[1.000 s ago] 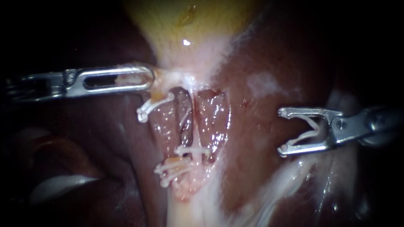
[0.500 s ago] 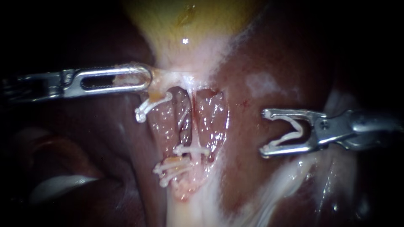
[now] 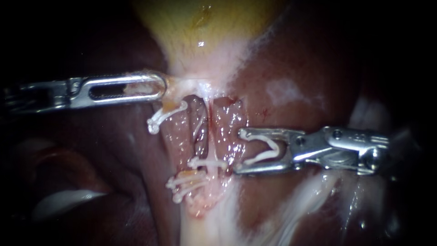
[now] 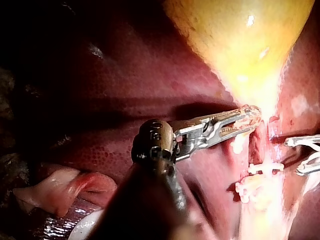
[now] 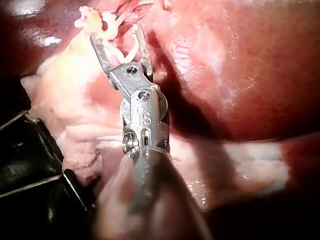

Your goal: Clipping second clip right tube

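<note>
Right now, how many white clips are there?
5 clips: one high on the left tube, two together lower down, one on the right tube, one held by the right instrument. Others may be hidden.

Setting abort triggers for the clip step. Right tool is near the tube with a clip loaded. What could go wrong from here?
1. The right tool is short of the right tube; closing now would likely put the loaded clip on tissue beside it.
2. Its lower jaw sits close to the placed clip; advancing may snag it.
3. The left tool grips the gallbladder at its neck; a slip could slacken the tube.
</note>
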You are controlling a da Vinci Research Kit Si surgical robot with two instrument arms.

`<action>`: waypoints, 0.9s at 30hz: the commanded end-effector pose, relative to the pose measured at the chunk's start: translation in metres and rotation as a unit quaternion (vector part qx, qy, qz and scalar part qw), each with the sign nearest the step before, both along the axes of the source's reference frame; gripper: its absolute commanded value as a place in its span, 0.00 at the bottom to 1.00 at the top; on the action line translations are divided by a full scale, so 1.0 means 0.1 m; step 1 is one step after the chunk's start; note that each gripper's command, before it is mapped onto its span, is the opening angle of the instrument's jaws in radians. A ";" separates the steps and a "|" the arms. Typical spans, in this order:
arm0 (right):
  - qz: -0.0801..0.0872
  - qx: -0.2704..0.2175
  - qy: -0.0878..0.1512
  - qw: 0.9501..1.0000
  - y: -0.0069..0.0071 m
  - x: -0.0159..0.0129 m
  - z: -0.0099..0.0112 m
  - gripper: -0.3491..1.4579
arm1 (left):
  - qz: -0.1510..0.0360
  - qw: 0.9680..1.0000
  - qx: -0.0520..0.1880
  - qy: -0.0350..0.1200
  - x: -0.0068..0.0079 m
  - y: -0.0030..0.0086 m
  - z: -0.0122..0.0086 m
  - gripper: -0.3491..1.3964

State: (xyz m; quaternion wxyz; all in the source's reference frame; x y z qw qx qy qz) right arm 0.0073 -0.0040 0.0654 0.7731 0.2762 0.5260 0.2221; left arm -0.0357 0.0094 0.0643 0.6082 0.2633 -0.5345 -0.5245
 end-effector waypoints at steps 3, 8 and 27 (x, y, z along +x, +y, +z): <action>0.005 0.009 -0.003 1.000 0.000 0.011 0.008 0.47 | 0.000 1.000 0.000 0.000 0.000 0.000 0.001 0.00; 0.012 0.026 -0.006 1.000 -0.001 0.023 0.023 0.47 | 0.000 1.000 0.000 0.000 0.000 -0.001 0.001 0.00; 0.022 0.113 0.056 0.992 -0.007 0.055 0.049 0.46 | -0.002 1.000 -0.001 0.002 -0.003 -0.002 0.002 0.00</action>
